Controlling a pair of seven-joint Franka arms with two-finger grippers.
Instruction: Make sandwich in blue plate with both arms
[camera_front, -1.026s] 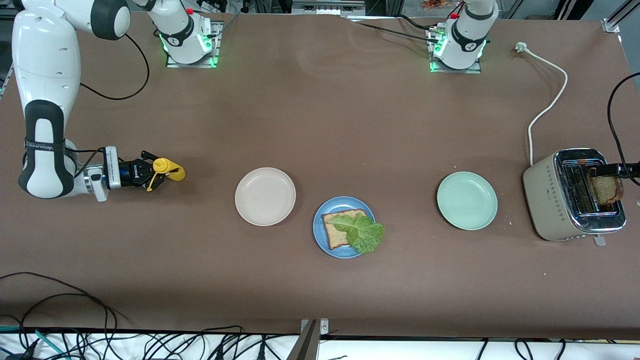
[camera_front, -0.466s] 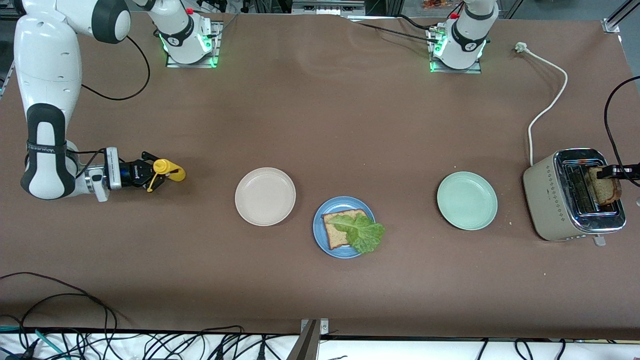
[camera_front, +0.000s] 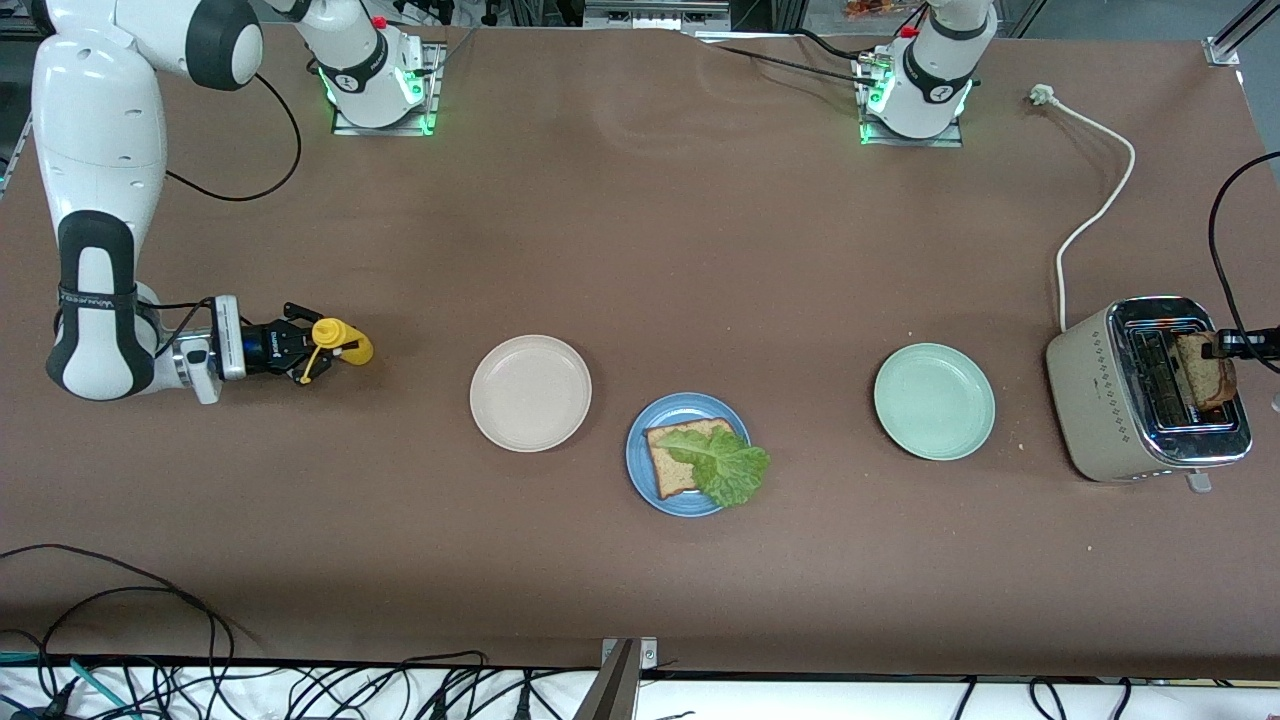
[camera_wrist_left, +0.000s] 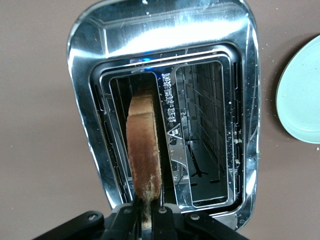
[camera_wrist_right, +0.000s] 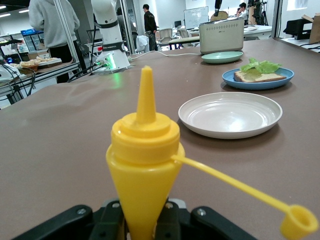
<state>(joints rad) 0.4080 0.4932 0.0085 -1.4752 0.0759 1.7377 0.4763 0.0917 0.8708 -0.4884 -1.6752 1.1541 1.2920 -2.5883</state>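
The blue plate (camera_front: 640, 470) lies near the table's middle with one bread slice (camera_front: 672, 465) on it and a lettuce leaf (camera_front: 728, 468) on top; the right wrist view also shows this plate (camera_wrist_right: 281, 81). A second bread slice (camera_front: 1203, 370) (camera_wrist_left: 145, 145) stands on edge in a slot of the toaster (camera_front: 1100, 400). My left gripper (camera_front: 1222, 345) (camera_wrist_left: 148, 212) is shut on its top edge. At the right arm's end, my right gripper (camera_front: 305, 350) (camera_wrist_right: 146, 217) is shut on a yellow squeeze bottle (camera_front: 345, 345) (camera_wrist_right: 145, 145), whose cap hangs open on its strap.
A cream plate (camera_front: 530, 392) (camera_wrist_right: 230, 114) lies beside the blue plate toward the right arm's end. A mint-green plate (camera_front: 934, 401) (camera_wrist_left: 302, 95) lies between the blue plate and the toaster. The toaster's white cord (camera_front: 1100, 200) runs toward the left arm's base. Cables hang off the table's near edge.
The left gripper has closed on the slice in the toaster, and the slice now shows less above the slot. The right gripper and bottle have barely shifted.
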